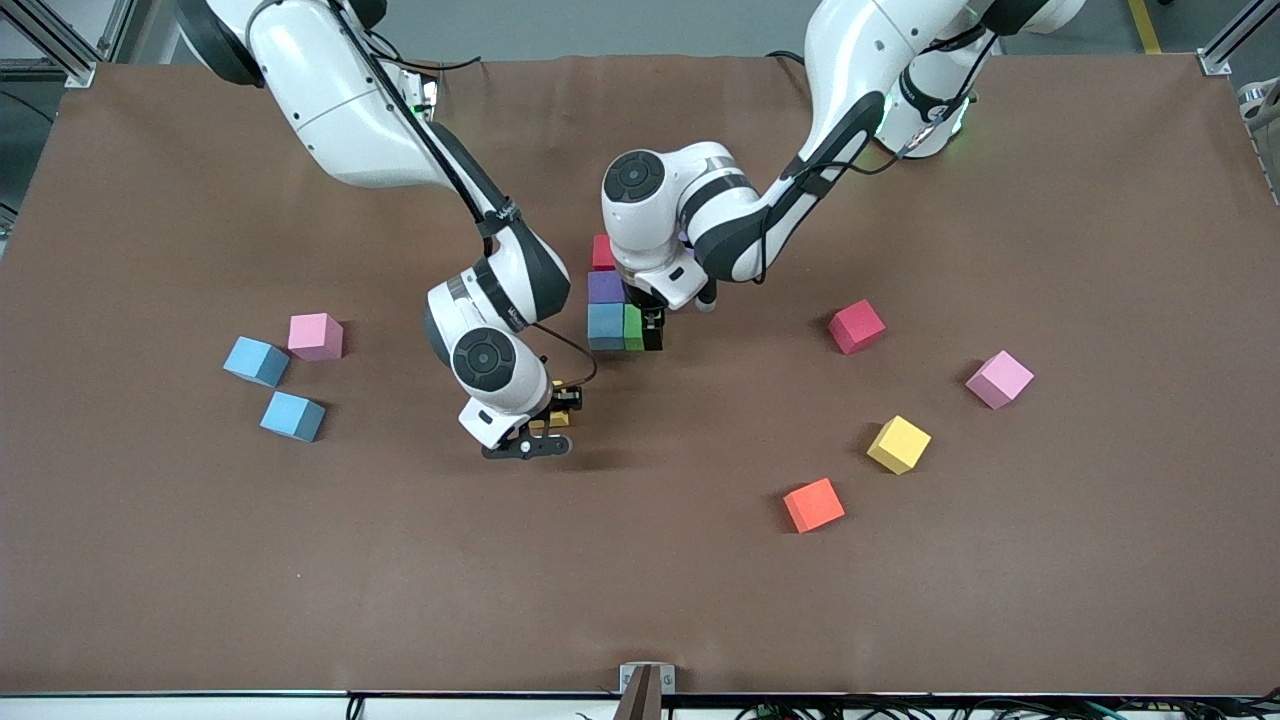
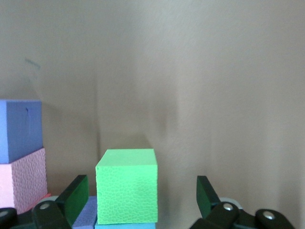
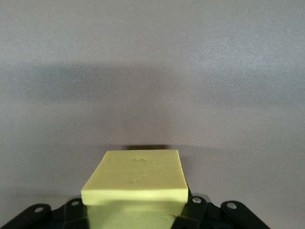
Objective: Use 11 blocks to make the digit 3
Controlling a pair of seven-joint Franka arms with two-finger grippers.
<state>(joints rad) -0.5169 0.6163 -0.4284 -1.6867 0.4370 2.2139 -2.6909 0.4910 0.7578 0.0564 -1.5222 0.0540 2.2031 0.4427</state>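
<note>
Brown matting covers the desk (image 1: 640,590) in the front view. Near its middle a short column of blocks runs away from the front camera: a blue block (image 1: 605,326) nearest, then a purple block (image 1: 606,287), then a red block (image 1: 602,252), so the figure's long axis points toward the robots' bases. A green block (image 1: 633,327) sits touching the blue one, on the side toward the left arm's end. The left pincer (image 1: 652,330) is raised above that green block. The right pincer (image 1: 560,405) is over bare desk, nearer the front camera than the column, clamped on a yellow block (image 1: 556,418). Loose cubes lie toward the right arm's end, two blue and one pink; toward the left arm's end lie a red, a pink, a yellow and an orange cube.

From the left wrist view, the left pincer's fingers (image 2: 75,196) stand wide apart above the green block, not touching it.

From the right wrist view, the yellow block fills the gap between the closed fingers.
</note>
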